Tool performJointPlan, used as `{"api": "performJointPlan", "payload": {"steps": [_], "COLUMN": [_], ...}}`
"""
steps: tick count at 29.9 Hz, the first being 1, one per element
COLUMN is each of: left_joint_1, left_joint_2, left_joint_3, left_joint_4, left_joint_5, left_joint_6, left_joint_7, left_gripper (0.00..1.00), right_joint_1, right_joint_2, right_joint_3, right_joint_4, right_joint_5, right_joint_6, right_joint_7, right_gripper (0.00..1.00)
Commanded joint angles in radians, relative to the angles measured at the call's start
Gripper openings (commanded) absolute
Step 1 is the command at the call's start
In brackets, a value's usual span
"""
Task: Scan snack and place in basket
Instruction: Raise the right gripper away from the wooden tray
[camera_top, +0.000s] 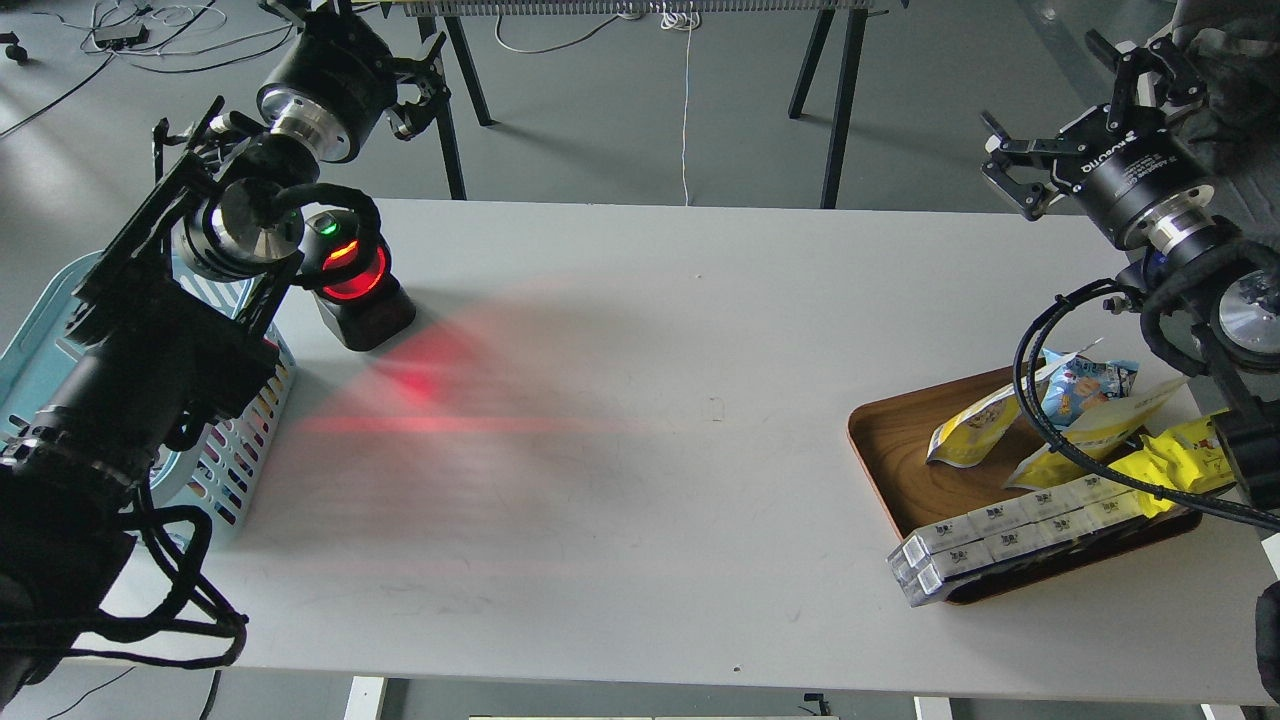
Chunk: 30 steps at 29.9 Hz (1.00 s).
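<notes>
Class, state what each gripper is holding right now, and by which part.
Nothing. The right gripper is open and empty; the left gripper holds nothing. The snack lies on the tray.

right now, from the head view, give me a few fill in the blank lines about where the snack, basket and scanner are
1. The snack lies on the brown wooden ____ at the right of the table.
2. The light blue basket sits at the table's ____ edge.
3. The scanner throws a ____ glow across the tabletop.
4. The right gripper holds ____.

Missing words: tray; left; red; nothing
</notes>
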<state>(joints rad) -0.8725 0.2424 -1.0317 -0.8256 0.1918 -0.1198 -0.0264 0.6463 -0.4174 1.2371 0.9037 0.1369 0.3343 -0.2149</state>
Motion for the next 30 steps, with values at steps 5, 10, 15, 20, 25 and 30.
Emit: {"api": "performJointPlan", "payload": {"steps": [5, 10, 15, 20, 25, 30], "left_joint_1": [-0.003, -0.003, -0.003, -0.006, -0.005, -0.003], "left_joint_2": [0.000, 0.006, 0.006, 0.011, 0.035, 0.057], "left_joint_3": [0.009, 0.006, 0.012, 0.012, 0.012, 0.001], "left_joint_4": [-0.003, -0.009, -0.009, -0.009, -0.009, -0.010], "left_joint_5": [-0.002, -0.002, 0.000, 0.000, 0.000, 0.000], "left_joint_6": [-0.004, -0.003, -0.001, -0.003, -0.004, -0.029], "left_joint_7": [0.003, 0.002, 0.002, 0.003, 0.002, -0.001], "left_gripper": [1.00, 1.00, 1.00, 1.00, 1.00, 1.00], "right_joint_1": [0.006, 0.004, 0.004, 0.030, 0.172, 0.361], "right_joint_2": [0.005, 0.005, 0.026, 0.023, -0.081, -0.190], "right_joint_3": [0.001, 0.022, 0.021, -0.004, -0.210, -0.522], "right_joint_4": [0.001, 0.001, 0.001, -0.011, -0.022, -0.019], "right_joint_5": [0.000, 0.000, 0.000, -0.005, -0.007, -0.002], "right_joint_6": [0.000, 0.000, 0.000, -0.008, -0.012, -0.011], "right_joint_7": [0.000, 0.003, 0.002, -0.004, -0.008, -0.008], "right_gripper": [1.00, 1.00, 1.00, 1.00, 1.00, 1.00]}}
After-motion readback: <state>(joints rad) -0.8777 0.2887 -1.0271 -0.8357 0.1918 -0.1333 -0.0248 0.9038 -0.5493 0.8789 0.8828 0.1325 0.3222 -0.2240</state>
